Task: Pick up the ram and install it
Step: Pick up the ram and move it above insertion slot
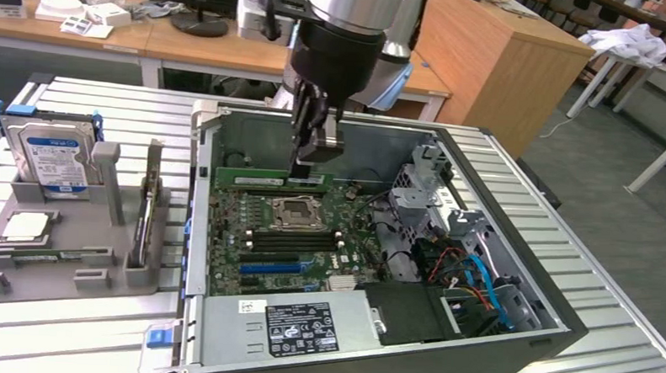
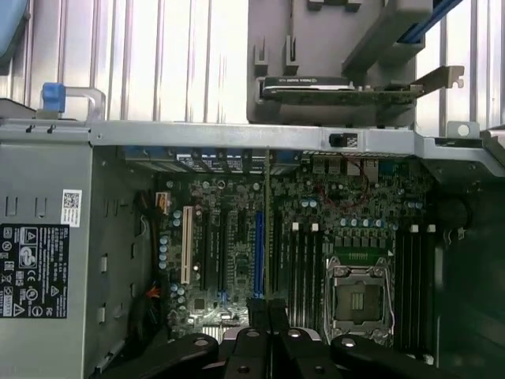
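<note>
Claw (image 1: 313, 164) pinched narrow on thin flat green ram (image 1: 268, 180), above chip-studded motherboard (image 1: 252, 233).

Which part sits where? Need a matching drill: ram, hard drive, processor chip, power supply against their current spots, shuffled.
Things:
1 ram
2 hard drive
3 processor chip
4 power supply

Places:
A lying flat on the grey rack, outside the case
B in a case corner, black label facing up
C clamped in the gripper, over the motherboard
D standing upright in the grey rack

Pairs: 1-C, 2-D, 3-A, 4-B
</note>
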Tool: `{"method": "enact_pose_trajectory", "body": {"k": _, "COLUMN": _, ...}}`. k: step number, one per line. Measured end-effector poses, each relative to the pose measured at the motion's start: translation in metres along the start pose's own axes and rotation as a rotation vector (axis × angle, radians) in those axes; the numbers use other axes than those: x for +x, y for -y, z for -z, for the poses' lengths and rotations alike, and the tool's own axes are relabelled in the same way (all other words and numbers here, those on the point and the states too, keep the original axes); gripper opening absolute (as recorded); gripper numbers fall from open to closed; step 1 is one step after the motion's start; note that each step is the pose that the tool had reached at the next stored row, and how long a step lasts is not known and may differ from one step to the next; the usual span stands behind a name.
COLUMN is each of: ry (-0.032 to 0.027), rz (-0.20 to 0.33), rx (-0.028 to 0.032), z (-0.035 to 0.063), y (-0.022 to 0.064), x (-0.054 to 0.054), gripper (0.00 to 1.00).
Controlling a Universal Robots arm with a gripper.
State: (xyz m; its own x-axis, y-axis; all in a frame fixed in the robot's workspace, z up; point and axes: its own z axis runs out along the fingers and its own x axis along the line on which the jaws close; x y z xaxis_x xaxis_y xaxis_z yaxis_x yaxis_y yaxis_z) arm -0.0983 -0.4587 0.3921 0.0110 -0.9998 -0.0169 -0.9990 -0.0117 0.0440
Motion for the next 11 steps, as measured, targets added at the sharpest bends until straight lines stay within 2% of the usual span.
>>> {"method": "enact_pose_trajectory", "body": {"k": 11, "ry": 0.0000, "rz": 0.000, "rx": 0.0000, "z": 0.0009, "y": 0.0208, "x": 0.000, "gripper": 0.12}}
